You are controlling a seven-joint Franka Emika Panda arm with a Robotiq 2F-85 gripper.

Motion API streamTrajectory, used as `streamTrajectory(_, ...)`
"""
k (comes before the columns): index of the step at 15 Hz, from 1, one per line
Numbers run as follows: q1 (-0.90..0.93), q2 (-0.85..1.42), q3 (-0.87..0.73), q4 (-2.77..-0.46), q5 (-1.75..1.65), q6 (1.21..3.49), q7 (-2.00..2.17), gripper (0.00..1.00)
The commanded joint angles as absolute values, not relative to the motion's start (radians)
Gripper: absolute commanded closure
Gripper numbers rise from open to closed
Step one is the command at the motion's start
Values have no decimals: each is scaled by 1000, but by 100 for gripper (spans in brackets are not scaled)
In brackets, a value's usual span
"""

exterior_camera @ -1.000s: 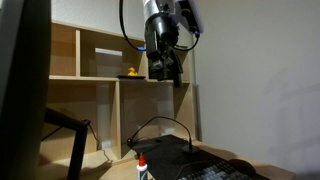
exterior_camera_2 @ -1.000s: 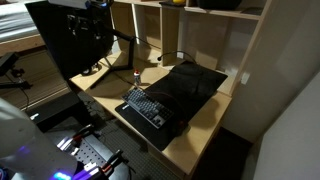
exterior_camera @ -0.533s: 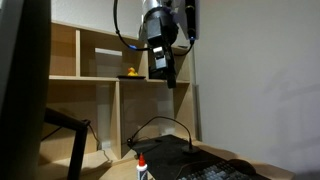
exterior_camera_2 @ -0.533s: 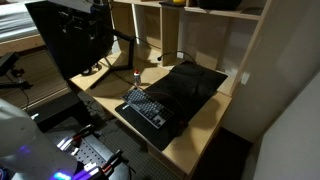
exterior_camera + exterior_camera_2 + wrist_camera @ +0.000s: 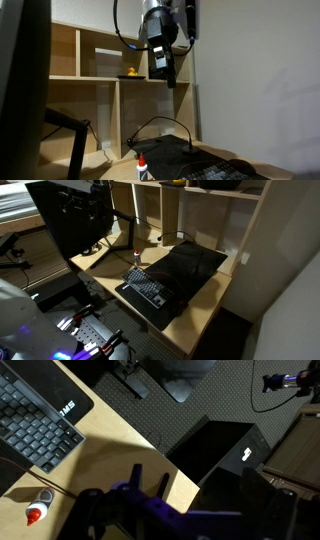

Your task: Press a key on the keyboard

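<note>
The flat black keyboard lies on a black mat near the front edge of the wooden desk; it also shows in an exterior view at the bottom and in the wrist view at the upper left. My gripper hangs high above the desk, level with the shelf, far from the keys. In the wrist view its two dark fingers stand wide apart over the desk's corner and the dark box beyond it and hold nothing. The gripper does not clearly show in the exterior view that looks down on the desk.
A small glue bottle with a red cap stands beside the mat. A wooden shelf unit with a yellow duck backs the desk. A black cable arcs over the mat. A dark box sits below the desk edge.
Between one second and half a second ago the gripper turned about its axis and shifted slightly sideways. Since then nothing has moved.
</note>
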State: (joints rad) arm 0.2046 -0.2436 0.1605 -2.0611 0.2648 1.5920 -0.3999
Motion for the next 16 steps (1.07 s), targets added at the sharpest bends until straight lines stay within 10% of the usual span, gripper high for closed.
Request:
streamTrajectory(1,210,-242,156,-2059,264,1590,-398,0)
streamTrajectory(16,210,-222,141,-2109,258,1599,-481,0)
